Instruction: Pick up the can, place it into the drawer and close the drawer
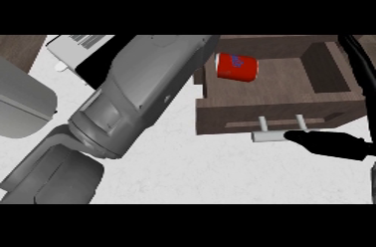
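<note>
Red can (236, 67) with unreadable blue label inside open drawer (334, 86); right hand (330, 144) fingers on handle (269, 136).

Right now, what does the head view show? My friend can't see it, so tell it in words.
A red can lies inside an open wooden drawer, and the right hand is at the drawer's handle. A big grey left forearm crosses the white counter.

I am looking through a single head view, facing steeply down onto the white counter (220, 171). It is sitting close: my left forearm (140, 96) is filling much of the left half, the open drawer (286, 116) is lying upper right, and my right hand (334, 144) is entering at the right edge.
</note>
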Tool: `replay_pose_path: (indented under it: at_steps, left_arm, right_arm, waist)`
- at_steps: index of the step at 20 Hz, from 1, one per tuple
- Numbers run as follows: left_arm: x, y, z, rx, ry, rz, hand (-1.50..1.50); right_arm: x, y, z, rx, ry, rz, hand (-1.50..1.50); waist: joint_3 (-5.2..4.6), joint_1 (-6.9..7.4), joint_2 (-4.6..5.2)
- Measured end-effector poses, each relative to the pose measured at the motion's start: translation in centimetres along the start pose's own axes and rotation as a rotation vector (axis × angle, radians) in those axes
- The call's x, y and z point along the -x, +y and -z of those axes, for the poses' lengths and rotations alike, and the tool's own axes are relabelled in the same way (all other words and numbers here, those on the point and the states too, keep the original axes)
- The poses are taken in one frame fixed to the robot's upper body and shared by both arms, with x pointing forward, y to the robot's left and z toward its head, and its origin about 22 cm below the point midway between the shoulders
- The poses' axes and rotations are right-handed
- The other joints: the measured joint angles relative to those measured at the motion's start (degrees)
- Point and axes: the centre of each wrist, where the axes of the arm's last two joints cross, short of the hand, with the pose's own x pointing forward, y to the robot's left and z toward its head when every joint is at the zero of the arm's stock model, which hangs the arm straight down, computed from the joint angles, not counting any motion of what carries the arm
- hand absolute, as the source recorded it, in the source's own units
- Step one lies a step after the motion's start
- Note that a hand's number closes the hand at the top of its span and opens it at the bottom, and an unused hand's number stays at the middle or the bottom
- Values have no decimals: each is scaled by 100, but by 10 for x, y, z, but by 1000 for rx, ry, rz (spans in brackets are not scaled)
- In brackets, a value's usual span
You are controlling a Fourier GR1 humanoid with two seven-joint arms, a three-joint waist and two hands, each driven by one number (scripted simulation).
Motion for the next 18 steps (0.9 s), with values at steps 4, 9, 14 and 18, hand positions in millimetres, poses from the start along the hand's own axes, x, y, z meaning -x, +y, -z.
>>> replay_pose_path:
  at_steps: [4, 9, 14, 18]
  left_arm:
    - [3, 2, 1, -2, -10, 22, -150]
    - [-3, 3, 3, 9, -9, 23, -150]
    - [-6, 15, 9, 10, 0, 4, -150]
    - [-5, 19, 10, 1, 6, 1, -150]
  right_arm:
    - [12, 27, 15, -44, -5, -102, -150]
    - [32, 60, 33, -91, 5, -226, -150]
    - [53, 95, 46, -115, 3, -319, -150]
    - [66, 120, 62, -111, 5, -359, -150]
  waist:
    - [1, 80, -20]
    - [-2, 208, -52]
    - [-3, 307, -80]
    - [-5, 386, -99]
